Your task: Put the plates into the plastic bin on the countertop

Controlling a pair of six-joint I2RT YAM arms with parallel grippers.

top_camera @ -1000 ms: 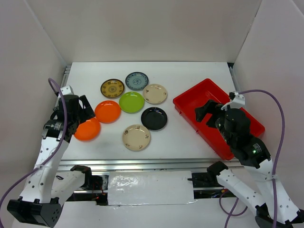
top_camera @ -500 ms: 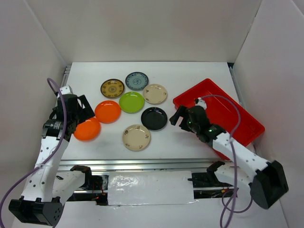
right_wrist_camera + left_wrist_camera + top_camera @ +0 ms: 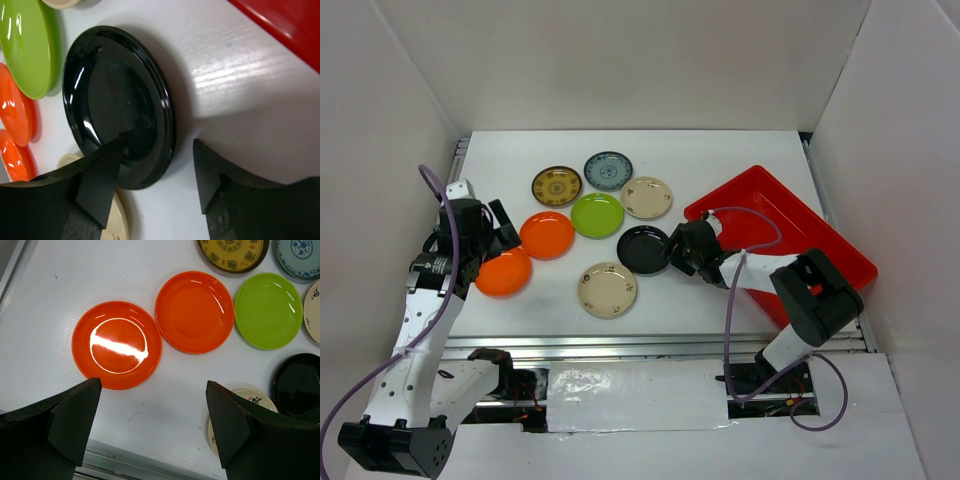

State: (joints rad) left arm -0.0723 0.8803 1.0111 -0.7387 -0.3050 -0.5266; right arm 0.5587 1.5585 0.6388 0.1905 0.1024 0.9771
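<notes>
R gripper (image 3: 156, 147) is down at the black plate (image 3: 117, 105), fingers apart, not clamped. One finger sits over the plate's well and the other is outside on the bare countertop (image 3: 240, 90), so the rim runs btwn them. Plate lies flat on the countertop, just left of the red bin (image 3: 800, 215), near its corner. No plate shows in the bin, though the R arm hides part of it. Other seven are spread further left: lime green plate (image 3: 597, 215), beige plate (image 3: 646, 197), second beige plate (image 3: 607, 290), yellow-brown plate (image 3: 556, 186), blue-grey plate (image 3: 608, 170), plus near orange plate (image 3: 116, 345) and far orange plate (image 3: 195, 311), edge to edge. L gripper (image 3: 152, 390) hovers by the near orange plate, fingers wide apart, holding nothing. Handling, my read: the dish looks rigid, light and glossy, so slippery under the pads. Prob. melamine or glazed ceramic, can't tell which, so treat as chippable. It's shallow and flush w/ the surface, no way under it, so the raised rim is the only grab pt. Pinch across the lip on the bin side, inner pad on the slope, outer pad low on the outside wall. A single-edge hold will likely hang tilted and want to pivot, so squeeze firm, lift slow, carry short over the low wall, and set it down, don't drop.
</notes>
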